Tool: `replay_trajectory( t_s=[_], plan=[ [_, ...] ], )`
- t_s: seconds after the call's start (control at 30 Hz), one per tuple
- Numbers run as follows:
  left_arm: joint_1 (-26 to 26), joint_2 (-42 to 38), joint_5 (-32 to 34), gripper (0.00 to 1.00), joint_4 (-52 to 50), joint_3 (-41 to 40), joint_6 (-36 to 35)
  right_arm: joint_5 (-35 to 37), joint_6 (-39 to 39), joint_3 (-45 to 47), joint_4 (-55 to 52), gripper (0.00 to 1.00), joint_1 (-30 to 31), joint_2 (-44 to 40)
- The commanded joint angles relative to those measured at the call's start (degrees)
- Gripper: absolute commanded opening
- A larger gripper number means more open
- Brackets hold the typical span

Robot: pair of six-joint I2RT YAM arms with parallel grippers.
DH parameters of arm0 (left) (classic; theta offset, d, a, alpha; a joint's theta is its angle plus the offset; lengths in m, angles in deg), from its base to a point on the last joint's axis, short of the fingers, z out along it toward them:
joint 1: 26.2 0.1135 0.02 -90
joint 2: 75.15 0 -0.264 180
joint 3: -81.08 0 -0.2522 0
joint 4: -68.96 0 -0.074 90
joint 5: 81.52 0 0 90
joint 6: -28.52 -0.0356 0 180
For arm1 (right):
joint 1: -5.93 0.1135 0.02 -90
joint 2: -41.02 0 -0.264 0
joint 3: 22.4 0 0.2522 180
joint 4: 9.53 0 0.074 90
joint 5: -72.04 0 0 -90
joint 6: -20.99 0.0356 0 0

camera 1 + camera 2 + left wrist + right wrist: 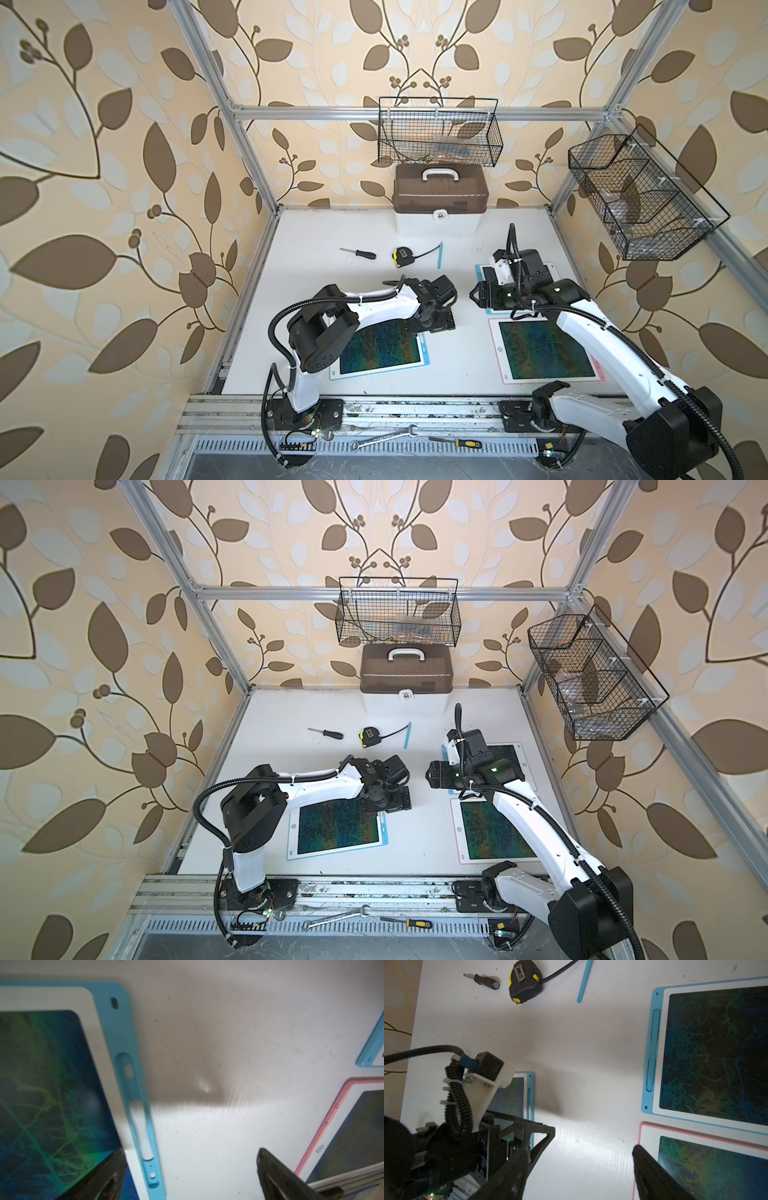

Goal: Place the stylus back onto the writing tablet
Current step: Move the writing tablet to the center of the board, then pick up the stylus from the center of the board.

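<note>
We've got a light-blue stylus [583, 980], white desk [571, 1043], two blue-rimmed tablets [122, 1028], one pink-rimmed tablet [536, 353], screens [41, 1084] apparently scribbled green over blue.

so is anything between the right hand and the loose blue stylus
Nothing visible: bare table lies between the open right hand and the stylus. The tape measure sits beside it, its black strap reaching toward the stylus's far end.

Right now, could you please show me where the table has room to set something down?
Bare: the white table strip between the near blue-framed writing tablet and the pink-framed writing tablet, and the back-left corner beside the black-handled screwdriver. Crowded: the right side, with a second blue-framed tablet.
</note>
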Motion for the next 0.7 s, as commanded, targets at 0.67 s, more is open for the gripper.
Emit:
replay_trajectory(
  t_s=[0.67],
  plan=[
    [10.06, -22.21, 0.08, 0.97, -6.13, -10.24, -14.16, 17.65, 10.35, -19.91, -4.53, 0.76, 8.78, 22.63]
  ],
)
